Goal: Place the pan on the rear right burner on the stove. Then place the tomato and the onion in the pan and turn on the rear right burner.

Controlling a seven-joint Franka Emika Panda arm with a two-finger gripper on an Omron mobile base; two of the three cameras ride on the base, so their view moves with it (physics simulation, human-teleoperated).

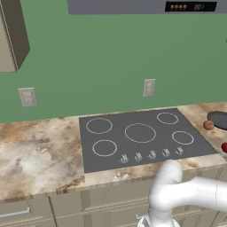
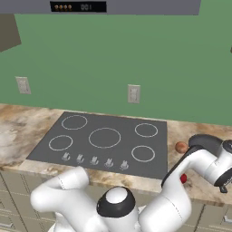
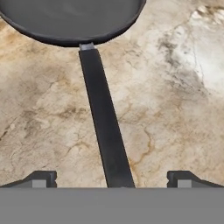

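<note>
1. In the hand view the fingers (image 3: 112, 178) are spread wide, one dark tip at each lower corner, with nothing between them but the black handle (image 3: 105, 122) of the pan (image 3: 74, 19), which they do not touch.
2. The handle runs lengthwise up that view from between the tips, leaning slightly left, and joins the dark round bowl at the top; the pan's long axis therefore lines up with the hand, bowl at the far end.
3. The pan lies flat on the marbled table (image 3: 175, 96).
4. The right base view shows the white arm (image 2: 195, 165) reaching out to the right over the table, its hand above the pan; the red tomato (image 2: 183, 178) peeks out just behind the forearm, and the onion (image 2: 181, 147) lies just left of the pan, near the right edge of the stove (image 2: 104, 156).
5. The left base view shows the pan's bowl at the right edge, onion beside it, tomato nearer, all to the right of the stove.
6. On the stove, the rear right burner (image 1: 167, 118) is a small bare white ring, well apart from the pan.
7. A row of silver knobs (image 1: 151, 154) lines the stove's front edge.
8. Farthest back, a green wall (image 1: 102, 53) carries a wall socket (image 1: 149, 87).
</note>
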